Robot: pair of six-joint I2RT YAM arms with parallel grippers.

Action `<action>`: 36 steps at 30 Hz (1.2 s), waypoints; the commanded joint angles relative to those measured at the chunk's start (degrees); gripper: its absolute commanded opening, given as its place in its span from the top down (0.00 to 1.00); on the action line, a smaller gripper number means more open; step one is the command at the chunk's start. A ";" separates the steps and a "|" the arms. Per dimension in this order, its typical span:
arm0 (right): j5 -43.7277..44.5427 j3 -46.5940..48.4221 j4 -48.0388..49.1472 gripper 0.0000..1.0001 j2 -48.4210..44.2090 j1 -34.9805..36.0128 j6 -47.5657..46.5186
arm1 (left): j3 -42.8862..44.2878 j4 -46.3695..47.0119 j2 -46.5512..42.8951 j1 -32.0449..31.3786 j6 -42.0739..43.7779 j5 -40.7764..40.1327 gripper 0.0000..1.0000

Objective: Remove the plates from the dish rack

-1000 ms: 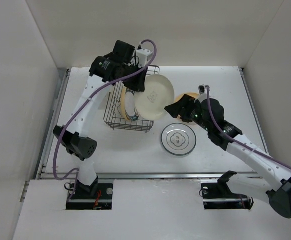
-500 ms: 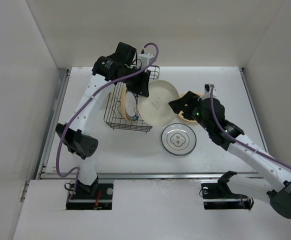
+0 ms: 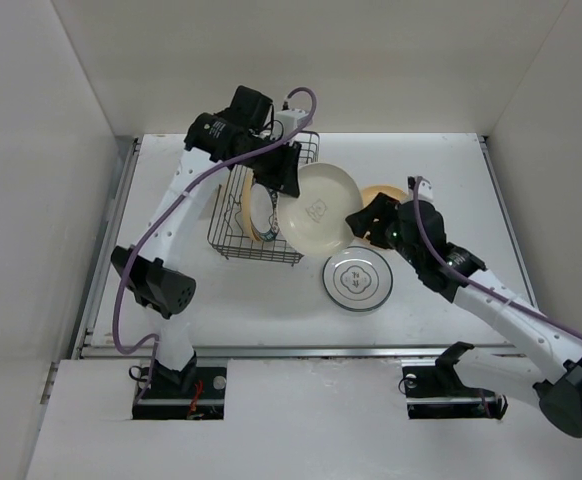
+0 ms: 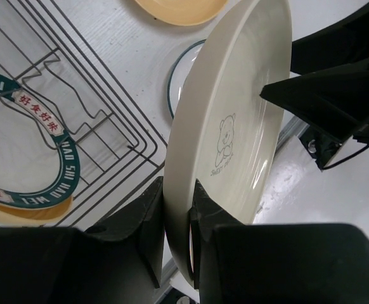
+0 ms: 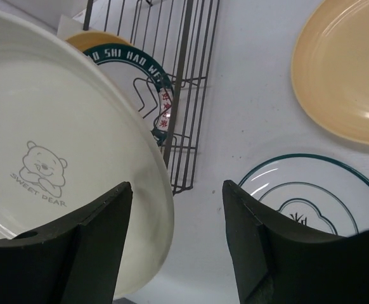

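- Over the last second the cream plate (image 3: 316, 212) has been carried down and away from the far edge, clear of the rack (image 3: 233, 238). It is now held tilted, face up, in the air just right of the rack, well above the desk (image 3: 441, 165).
- The plate is clamped at its rim by the left fingers (image 3: 289, 185), which are closed tight on it.
- In the same time the right fingers (image 3: 356, 219) have stayed close to the plate's opposite rim. They are spread wide and nothing is held. In the right wrist view the rim appears to lie in the gap between them, but contact cannot be told.
- A handover is judged to be in hand. The right fingers would have to be closed before the left grip is released.
- A tan plate (image 3: 242, 203) and a green-rimmed plate (image 3: 263, 212) are left standing in the rack, so the unloading is judged a little over half done.
- A ringed plate (image 3: 357, 278) lies flat on the desk just below the handover, toward the near edge. A yellow plate (image 3: 379, 192) lies flat close behind the right wrist, toward the far edge.
- Bare desk is seen toward the right edge and the far-right corner, and along the near edge in front of the rack. The room between the two flat plates is tight, so a set-down there risks an overlap.
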 commanded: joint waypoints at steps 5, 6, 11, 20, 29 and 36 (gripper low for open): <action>-11.60 -2.54 13.50 0.71 1.95 -0.51 -2.44 | -1.23 0.96 -3.28 -0.34 -0.35 8.44 1.00; -11.61 -2.54 14.03 0.83 1.95 -0.51 -2.44 | -0.71 0.96 -3.28 -0.34 -0.35 8.97 1.00; -3.63 -1.93 9.39 1.00 0.38 -0.51 0.63 | -0.70 1.49 -2.66 -0.34 -0.96 0.47 0.70; 13.06 0.88 -3.17 1.00 -0.16 -2.26 11.09 | 1.93 2.63 -2.13 -0.34 -3.16 -28.98 0.00; 19.42 4.58 -13.38 1.00 7.83 -12.89 19.80 | 3.07 2.37 1.20 -0.34 -2.19 -51.63 0.00; 13.26 6.95 -10.32 1.00 17.94 -21.94 18.66 | 2.55 0.78 3.14 -0.34 -1.58 -54.74 0.00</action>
